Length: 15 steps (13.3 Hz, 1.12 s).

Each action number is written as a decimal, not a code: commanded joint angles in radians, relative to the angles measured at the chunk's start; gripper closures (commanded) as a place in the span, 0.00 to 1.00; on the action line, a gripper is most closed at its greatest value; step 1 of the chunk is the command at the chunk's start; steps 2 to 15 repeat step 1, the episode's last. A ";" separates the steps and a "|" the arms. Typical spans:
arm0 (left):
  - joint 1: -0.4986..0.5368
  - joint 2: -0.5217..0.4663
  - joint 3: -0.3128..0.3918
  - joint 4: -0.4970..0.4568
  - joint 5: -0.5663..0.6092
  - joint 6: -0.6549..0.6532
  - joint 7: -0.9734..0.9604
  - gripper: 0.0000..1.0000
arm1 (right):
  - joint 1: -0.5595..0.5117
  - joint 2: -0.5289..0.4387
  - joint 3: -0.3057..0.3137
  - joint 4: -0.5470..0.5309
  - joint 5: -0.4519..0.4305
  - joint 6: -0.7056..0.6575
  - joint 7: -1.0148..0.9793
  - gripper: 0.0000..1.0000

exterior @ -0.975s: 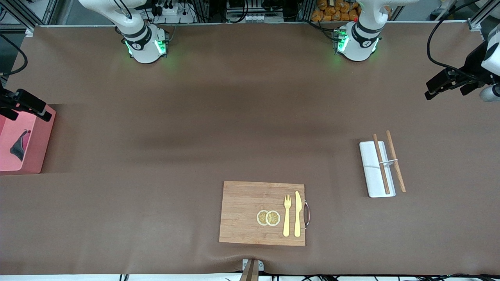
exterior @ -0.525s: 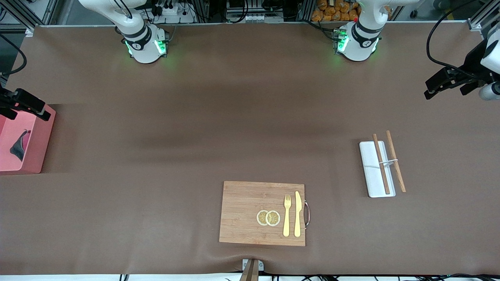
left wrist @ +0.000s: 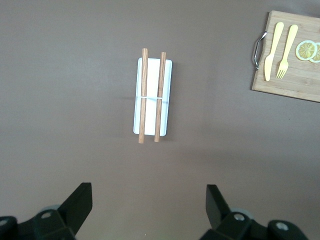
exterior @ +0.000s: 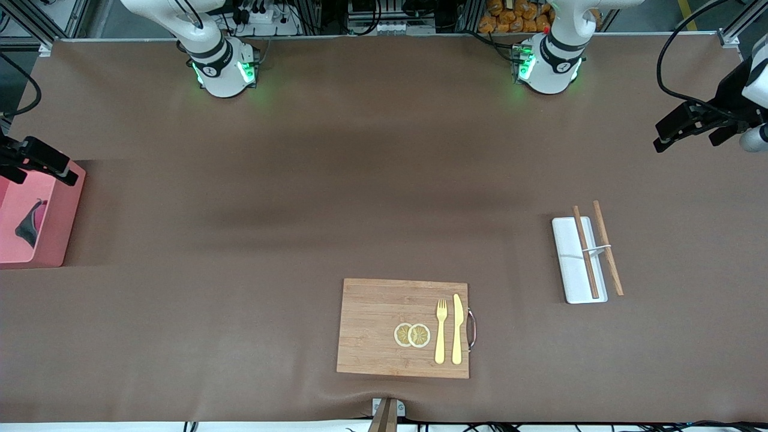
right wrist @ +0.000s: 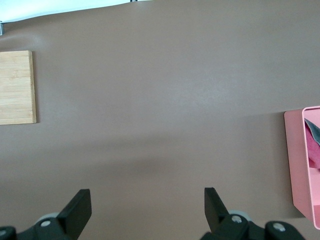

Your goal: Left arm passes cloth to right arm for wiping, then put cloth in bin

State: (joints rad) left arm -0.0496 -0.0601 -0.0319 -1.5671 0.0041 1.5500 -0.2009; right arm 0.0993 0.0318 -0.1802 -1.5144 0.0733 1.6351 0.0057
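The cloth, dark red and grey, lies crumpled inside the pink bin at the right arm's end of the table. It also shows in the right wrist view, inside the bin. My right gripper hangs open and empty over the bin's edge nearest the bases; in its wrist view the jaws stand wide apart. My left gripper is open and empty, up in the air at the left arm's end of the table. In its wrist view nothing is between the jaws.
A wooden board with lemon slices, a yellow fork and a knife lies near the front edge. A flat white tray with two wooden chopsticks lies toward the left arm's end.
The left gripper has hardly moved. The right gripper and the cloth in the bin have hardly moved.
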 commanded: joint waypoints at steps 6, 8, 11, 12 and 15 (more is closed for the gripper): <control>0.000 0.008 -0.002 0.022 0.013 -0.007 0.000 0.00 | -0.029 -0.009 0.004 -0.012 -0.013 -0.001 -0.038 0.00; 0.000 0.008 -0.002 0.022 0.013 -0.007 0.000 0.00 | -0.029 -0.009 0.004 -0.012 -0.013 -0.001 -0.038 0.00; 0.000 0.008 -0.002 0.022 0.013 -0.007 0.000 0.00 | -0.029 -0.009 0.004 -0.012 -0.013 -0.001 -0.038 0.00; 0.000 0.008 -0.002 0.022 0.013 -0.007 0.000 0.00 | -0.029 -0.009 0.004 -0.012 -0.013 -0.001 -0.038 0.00; 0.000 0.008 -0.002 0.022 0.013 -0.007 0.000 0.00 | -0.029 -0.009 0.004 -0.012 -0.013 -0.001 -0.038 0.00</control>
